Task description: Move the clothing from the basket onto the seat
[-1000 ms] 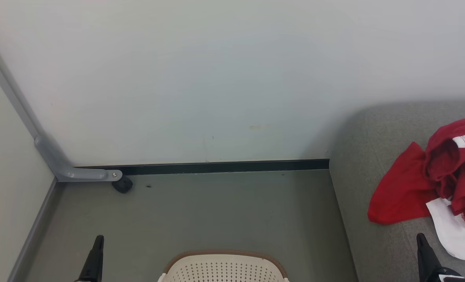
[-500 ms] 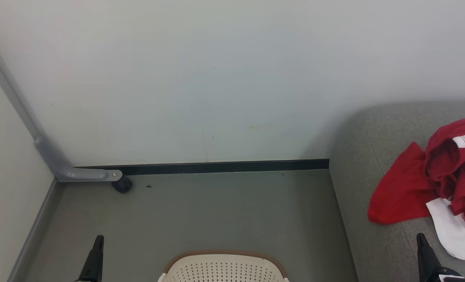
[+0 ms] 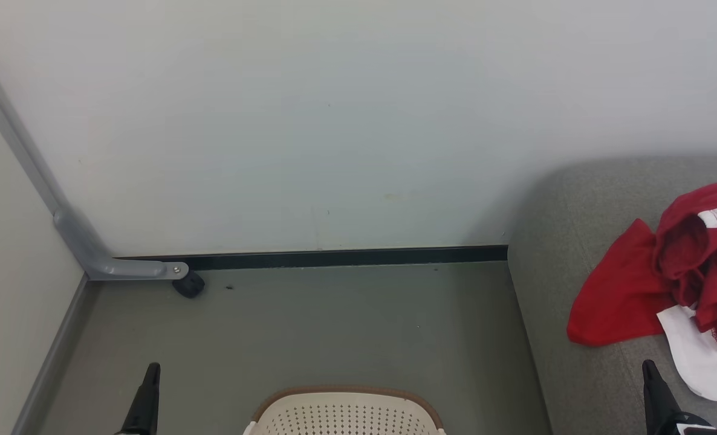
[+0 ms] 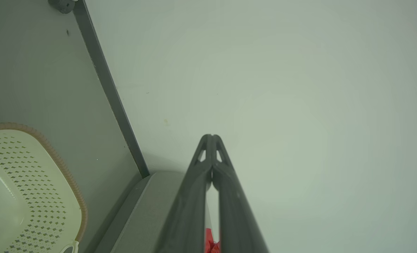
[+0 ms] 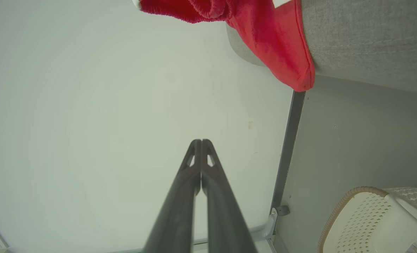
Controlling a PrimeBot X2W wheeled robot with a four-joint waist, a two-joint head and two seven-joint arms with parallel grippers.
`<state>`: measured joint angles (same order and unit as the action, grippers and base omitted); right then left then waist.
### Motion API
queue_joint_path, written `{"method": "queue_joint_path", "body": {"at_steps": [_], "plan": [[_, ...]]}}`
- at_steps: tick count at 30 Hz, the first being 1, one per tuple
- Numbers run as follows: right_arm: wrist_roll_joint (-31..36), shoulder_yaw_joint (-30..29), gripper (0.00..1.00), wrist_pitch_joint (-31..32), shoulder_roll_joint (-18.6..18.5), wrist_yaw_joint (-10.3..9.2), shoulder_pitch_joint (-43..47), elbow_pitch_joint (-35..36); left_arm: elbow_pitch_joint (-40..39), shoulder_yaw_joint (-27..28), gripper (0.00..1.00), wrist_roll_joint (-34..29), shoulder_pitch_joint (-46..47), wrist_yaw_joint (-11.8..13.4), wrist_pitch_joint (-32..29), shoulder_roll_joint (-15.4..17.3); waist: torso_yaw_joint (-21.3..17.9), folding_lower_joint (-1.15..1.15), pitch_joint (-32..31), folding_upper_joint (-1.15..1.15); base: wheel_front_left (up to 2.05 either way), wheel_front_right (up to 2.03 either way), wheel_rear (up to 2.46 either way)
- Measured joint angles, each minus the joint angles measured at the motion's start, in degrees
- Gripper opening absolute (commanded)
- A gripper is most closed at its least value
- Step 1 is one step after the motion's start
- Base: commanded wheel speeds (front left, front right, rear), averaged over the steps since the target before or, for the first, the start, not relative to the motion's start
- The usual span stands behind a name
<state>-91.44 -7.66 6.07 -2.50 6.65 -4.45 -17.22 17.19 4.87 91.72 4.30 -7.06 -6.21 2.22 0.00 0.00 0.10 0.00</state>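
Red clothing (image 3: 667,278) with white panels lies bunched on the grey seat (image 3: 564,229) at the right; it also shows as red clothing (image 5: 264,31) on the seat (image 5: 366,38) in the right wrist view. The cream basket (image 3: 343,414) with its brown rim sits on the floor at bottom centre, and what shows of its inside is bare. My left gripper (image 3: 152,368) rises left of the basket, shut and empty. My right gripper (image 3: 648,365) stands shut over the seat's front, beside the white panel. The wrist views show the left gripper (image 4: 211,136) and the right gripper (image 5: 198,141) with fingertips pressed together, and the basket (image 4: 25,189) (image 5: 370,221).
A pale wall (image 3: 334,121) with a dark baseboard (image 3: 334,257) closes the far side. A grey metal bracket with a black caster (image 3: 187,284) stands in the left corner. Grey floor (image 3: 310,326) lies between wall, basket and seat.
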Motion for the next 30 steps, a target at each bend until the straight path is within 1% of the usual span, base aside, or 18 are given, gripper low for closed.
{"method": "queue_joint_path", "body": {"at_steps": [30], "plan": [[0.0,0.0,0.00,0.0,0.0,0.11,0.0,0.0,0.0,0.0,0.00,0.0,0.0,0.0,0.0,0.0,0.0,0.00,0.0,0.00,0.00,0.00,0.00]]}}
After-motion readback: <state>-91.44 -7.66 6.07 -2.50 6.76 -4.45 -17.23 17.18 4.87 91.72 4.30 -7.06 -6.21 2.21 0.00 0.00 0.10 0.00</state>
